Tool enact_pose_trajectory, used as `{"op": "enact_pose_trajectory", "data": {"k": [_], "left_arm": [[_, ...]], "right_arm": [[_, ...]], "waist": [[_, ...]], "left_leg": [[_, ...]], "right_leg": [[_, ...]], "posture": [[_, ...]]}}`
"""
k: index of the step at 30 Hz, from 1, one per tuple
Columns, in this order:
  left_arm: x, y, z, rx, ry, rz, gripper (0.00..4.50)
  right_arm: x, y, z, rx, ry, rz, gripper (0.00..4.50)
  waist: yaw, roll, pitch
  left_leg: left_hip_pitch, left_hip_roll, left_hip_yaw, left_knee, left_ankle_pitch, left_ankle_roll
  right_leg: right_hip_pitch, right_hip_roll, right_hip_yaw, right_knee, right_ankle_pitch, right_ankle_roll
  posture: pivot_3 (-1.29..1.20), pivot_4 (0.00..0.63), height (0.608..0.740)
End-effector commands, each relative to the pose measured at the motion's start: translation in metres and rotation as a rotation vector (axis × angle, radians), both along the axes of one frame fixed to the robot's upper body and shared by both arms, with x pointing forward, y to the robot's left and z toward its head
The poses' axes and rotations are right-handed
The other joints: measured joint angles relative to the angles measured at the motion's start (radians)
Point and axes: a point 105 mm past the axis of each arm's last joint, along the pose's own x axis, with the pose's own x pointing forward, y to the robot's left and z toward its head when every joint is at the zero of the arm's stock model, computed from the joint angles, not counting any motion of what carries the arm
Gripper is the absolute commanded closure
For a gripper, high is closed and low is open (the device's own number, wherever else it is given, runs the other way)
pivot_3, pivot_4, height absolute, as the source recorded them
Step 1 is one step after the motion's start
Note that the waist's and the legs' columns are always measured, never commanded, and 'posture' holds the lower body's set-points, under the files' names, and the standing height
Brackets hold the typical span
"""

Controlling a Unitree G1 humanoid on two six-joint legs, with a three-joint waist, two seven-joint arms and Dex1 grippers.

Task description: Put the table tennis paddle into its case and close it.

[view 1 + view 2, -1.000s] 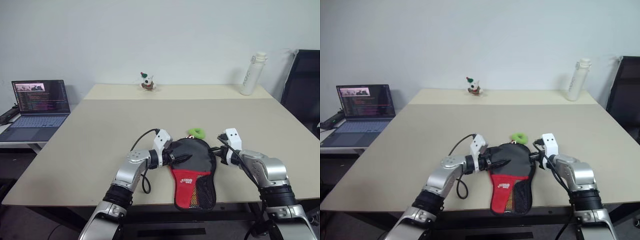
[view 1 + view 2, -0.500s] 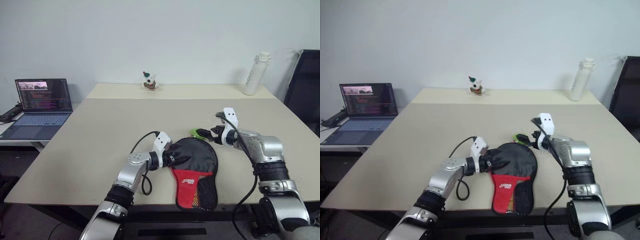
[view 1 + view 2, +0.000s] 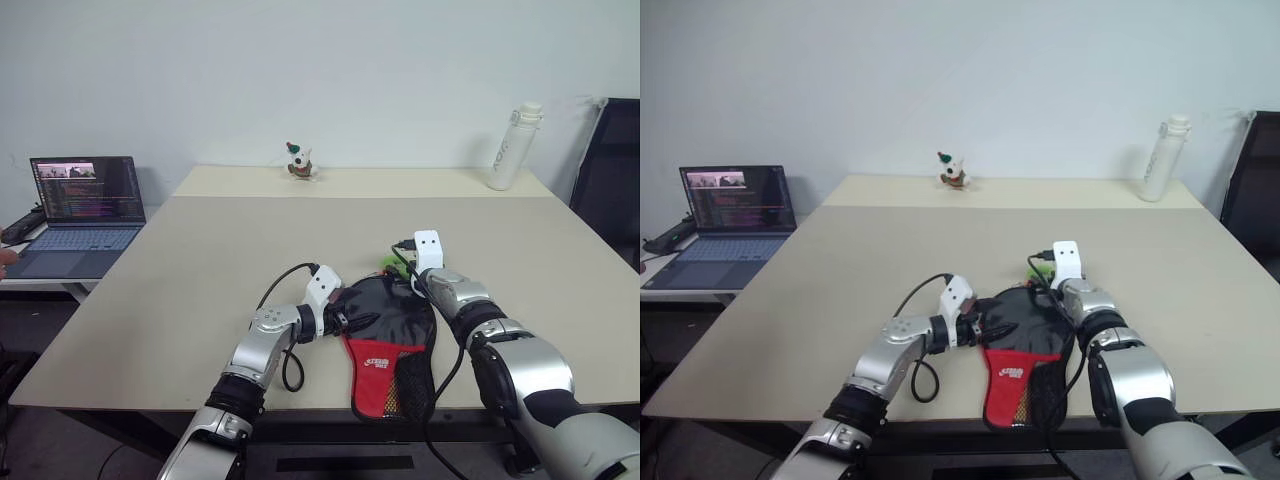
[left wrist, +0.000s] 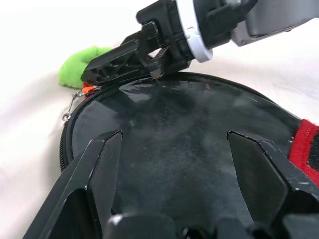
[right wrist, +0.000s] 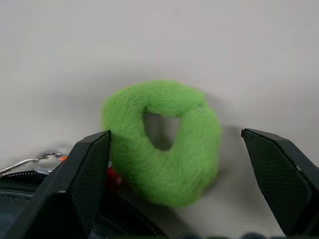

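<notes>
On tabletop (image 3: pixel 200 270), near front edge: case (image 3: pixel 388 345) lies flat, round black end toward 12 o'clock, red panel with mesh pocket toward 6.
Paddle: not visible, can't tell where it sits.
Left claw (image 3: pixel 352 320): at case's 9 o'clock rim, fingers (image 4: pixel 102 164) spread wide over the black fabric, not clamped on it.
Right claw (image 4: pixel 99 69): at case's 12 o'clock rim, fingers (image 5: pixel 89 164) wide apart, holding nothing.
Green fuzzy ring (image 5: pixel 162 139): just beyond that rim, between the right fingers.
Zip pull (image 4: pixel 75 102): beside the ring.
</notes>
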Motion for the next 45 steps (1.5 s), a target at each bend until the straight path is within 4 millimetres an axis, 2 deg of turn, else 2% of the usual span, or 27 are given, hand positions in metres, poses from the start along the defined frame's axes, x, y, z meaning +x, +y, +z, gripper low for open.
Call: {"op": "enact_pose_trajectory", "data": {"k": [1,10,11,13,20,25,27,31,36,38,41,45], "left_arm": [[-0.004,-0.004,0.009,0.001,-0.039,-0.021,0.83],[0.003,-0.029,0.017,0.029,-0.092,-0.101,0.83],[0.005,-0.032,0.016,0.036,-0.093,-0.109,0.83],[0.008,-0.036,0.012,0.053,-0.082,-0.126,0.83],[0.012,-0.037,-0.017,0.129,-0.019,-0.143,0.83],[0.009,-0.040,-0.028,0.138,0.007,-0.152,0.83],[0.009,-0.040,-0.031,0.140,0.013,-0.153,0.83],[0.009,-0.041,-0.037,0.144,0.038,-0.144,0.83],[0.009,-0.042,-0.045,0.154,0.056,-0.135,0.83],[0.010,-0.043,-0.046,0.153,0.060,-0.132,0.83],[0.010,-0.046,-0.049,0.157,0.069,-0.125,0.83],[0.010,-0.048,-0.050,0.158,0.075,-0.121,0.83]], "right_arm": [[0.004,0.005,0.012,0.014,-0.033,-0.002,0.04],[0.005,0.007,0.016,0.010,-0.040,0.012,0.04],[0.005,0.008,0.016,0.013,-0.041,0.014,0.20],[0.005,0.010,0.018,0.026,-0.043,0.018,0.60],[0.005,0.015,0.021,0.056,-0.040,0.037,3.02],[0.006,0.014,0.027,0.070,-0.051,0.043,4.47],[0.007,0.014,0.030,0.075,-0.058,0.046,4.47],[0.010,0.008,0.052,0.051,-0.109,0.077,4.47],[0.012,-0.020,0.071,0.013,-0.140,0.067,4.47],[0.010,-0.028,0.073,-0.007,-0.140,0.066,4.47],[0.004,-0.051,0.067,-0.063,-0.125,0.055,4.47],[-0.009,-0.066,0.059,-0.101,-0.103,0.057,4.47]], "waist": [[0.000,0.000,0.000],[0.000,0.000,0.000],[0.000,0.000,0.000],[-0.001,0.000,0.000],[-0.008,0.000,0.000],[-0.008,0.000,0.000],[-0.007,0.001,0.000],[-0.005,0.001,0.000],[0.012,0.003,-0.002],[0.013,0.004,-0.002],[0.016,0.005,-0.003],[0.019,0.008,-0.005]], "left_leg": [[0.000,0.000,0.000,0.000,0.000,0.000],[0.000,0.000,0.000,0.000,0.000,0.000],[0.000,0.000,0.000,0.000,0.000,0.000],[0.000,0.000,0.000,0.000,0.000,0.000],[0.000,0.000,0.000,0.000,0.000,0.000],[0.001,0.000,0.000,0.000,0.000,0.000],[0.001,0.000,0.000,0.000,0.000,0.000],[0.001,-0.001,0.000,0.000,0.000,0.000],[0.001,-0.001,0.000,0.001,0.000,0.000],[0.001,-0.001,-0.001,0.001,0.000,0.000],[0.001,-0.001,-0.001,0.001,0.000,0.000],[0.001,-0.002,-0.001,0.002,0.000,0.000]], "right_leg": [[0.000,0.000,0.000,0.000,0.000,0.000],[0.000,0.000,0.000,0.000,0.000,0.000],[0.000,0.000,0.000,0.000,0.000,0.000],[0.000,0.000,0.000,0.000,0.000,0.000],[0.000,0.000,0.000,0.000,0.000,0.000],[0.001,0.000,0.000,0.000,0.000,0.000],[0.001,0.000,0.000,0.001,0.000,0.000],[0.001,0.000,0.000,0.001,0.000,0.000],[0.001,0.000,-0.001,0.001,-0.001,0.002],[0.002,-0.001,-0.001,0.000,-0.003,0.005],[0.002,-0.001,-0.001,0.000,-0.003,0.005],[0.003,-0.001,-0.001,0.000,-0.003,0.005]], "posture": [[0.00,0.150,0.740],[0.00,0.150,0.740],[0.00,0.150,0.740],[0.00,0.150,0.740],[0.00,0.150,0.740],[0.00,0.150,0.740],[0.00,0.150,0.740],[0.00,0.150,0.740],[0.00,0.150,0.740],[0.00,0.150,0.740],[0.00,0.150,0.740],[0.00,0.150,0.740]]}}
